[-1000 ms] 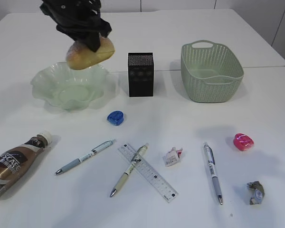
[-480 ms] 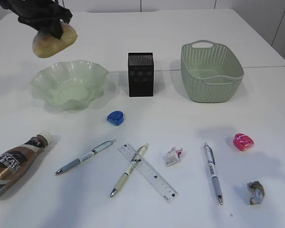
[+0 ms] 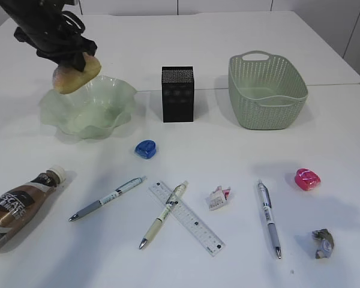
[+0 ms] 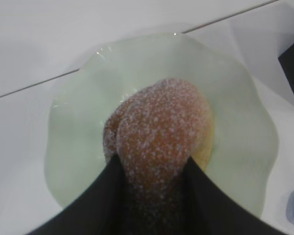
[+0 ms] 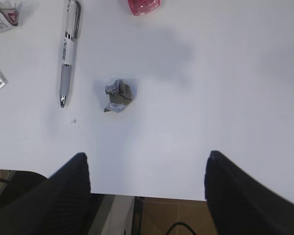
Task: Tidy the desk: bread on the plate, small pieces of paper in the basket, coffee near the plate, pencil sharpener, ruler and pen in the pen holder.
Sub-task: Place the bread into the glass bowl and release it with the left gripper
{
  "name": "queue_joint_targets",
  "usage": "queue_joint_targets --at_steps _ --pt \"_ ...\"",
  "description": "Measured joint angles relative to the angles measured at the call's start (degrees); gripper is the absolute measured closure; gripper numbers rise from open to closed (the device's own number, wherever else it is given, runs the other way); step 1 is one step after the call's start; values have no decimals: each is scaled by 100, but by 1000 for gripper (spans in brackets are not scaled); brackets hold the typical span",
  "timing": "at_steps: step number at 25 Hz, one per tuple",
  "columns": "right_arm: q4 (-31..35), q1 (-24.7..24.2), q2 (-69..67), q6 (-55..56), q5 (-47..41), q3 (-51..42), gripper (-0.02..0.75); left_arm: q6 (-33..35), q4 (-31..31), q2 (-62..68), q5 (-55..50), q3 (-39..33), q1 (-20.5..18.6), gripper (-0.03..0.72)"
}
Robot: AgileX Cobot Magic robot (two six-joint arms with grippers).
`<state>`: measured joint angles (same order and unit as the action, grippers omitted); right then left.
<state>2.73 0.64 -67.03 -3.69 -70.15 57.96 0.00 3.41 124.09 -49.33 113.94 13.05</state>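
Observation:
My left gripper (image 3: 71,61) is shut on the bread (image 3: 76,77), a sugared brown roll held just above the back left of the green glass plate (image 3: 102,123). In the left wrist view the bread (image 4: 159,122) sits between the black fingers over the plate (image 4: 245,147). My right gripper (image 5: 147,155) is open above the table's front edge, short of a crumpled paper (image 5: 117,95). The coffee bottle (image 3: 18,207) lies at the front left. The ruler (image 3: 186,218) lies under a pen (image 3: 162,215). A blue pencil sharpener (image 3: 146,148) lies in front of the plate.
The black pen holder (image 3: 177,94) and the green basket (image 3: 267,90) stand at the back. Two more pens (image 3: 107,198) (image 3: 269,218), a pink sharpener (image 3: 307,179) and paper scraps (image 3: 218,197) (image 3: 323,243) lie on the white table.
The left gripper carried the bread from above the plate's right side to the left, then lowered it close over the plate. The rest of the table is unchanged.

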Motion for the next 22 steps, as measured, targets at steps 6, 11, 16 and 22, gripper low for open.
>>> queue_joint_targets --at_steps 6,11,16,22 --pt "10 0 0 132 -9 0 172 0 -239 412 487 0 0 477" --pt "20 0 0 159 -23 0 172 0 -259 650 753 0 0 477" --pt "52 0 0 168 -23 0 172 0 -259 849 884 0 0 477" --pt "86 0 0 171 -23 0 172 0 -412 996 940 0 -69 418"
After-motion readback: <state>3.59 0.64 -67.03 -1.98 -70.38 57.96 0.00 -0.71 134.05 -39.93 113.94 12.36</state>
